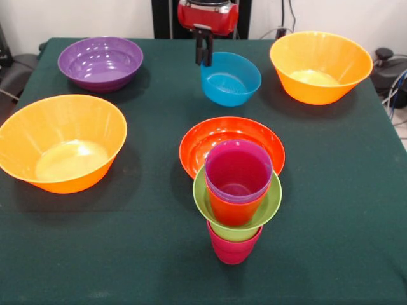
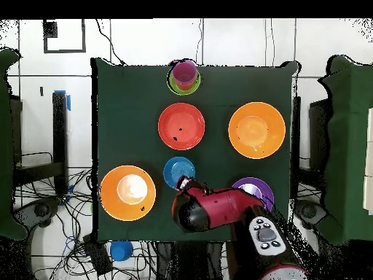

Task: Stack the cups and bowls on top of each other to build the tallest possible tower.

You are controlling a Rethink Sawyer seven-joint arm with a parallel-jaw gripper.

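Observation:
The tower (image 1: 235, 203) stands near the table's front edge: a crimson cup (image 1: 233, 249) at the bottom, a small lime green bowl (image 1: 270, 206) on it, an orange-red cup (image 1: 230, 211) in that, and a purple cup (image 1: 238, 166) nested on top. Behind it lies a red-orange bowl (image 1: 210, 136). My gripper (image 1: 203, 60) hangs at the left rim of the blue bowl (image 1: 232, 82). In the overhead view the gripper (image 2: 182, 182) is at the blue bowl's (image 2: 175, 169) lower right edge, and the tower (image 2: 184, 76) stands at the top.
A purple bowl (image 1: 100, 62) sits far left, one large orange bowl (image 1: 321, 67) far right, and another orange bowl (image 1: 62, 143) at mid left. A dark green cloth (image 1: 146, 254) covers the table. Cables and a blue object (image 2: 121, 250) lie on the floor.

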